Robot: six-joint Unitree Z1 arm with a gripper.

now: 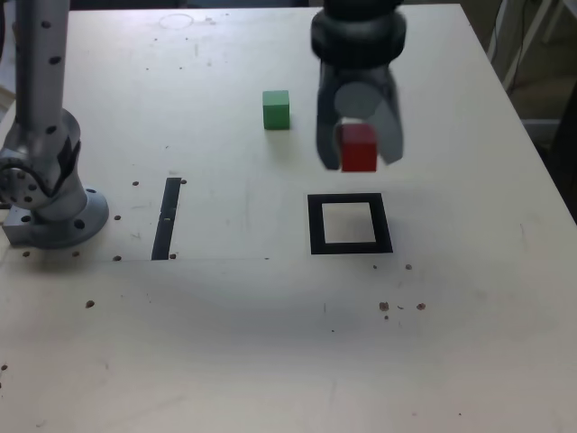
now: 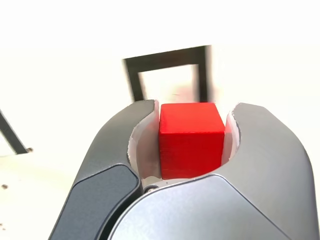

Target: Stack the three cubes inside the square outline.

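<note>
Exterior view has my gripper clamped on the red cube, aloft toward twelve o'clock of the square outline, probably for clearance before lowering, though blur obscures its height; the green cube waits at eleven.

Pale tabletop, scuffed, with small brown marks scattered over it. Green cube on far part. Black square outline nearer, pale centre bare. Narrow black strip in exterior view's left half, between outline and round grey arm base, base standing near exterior view's left edge.
</note>
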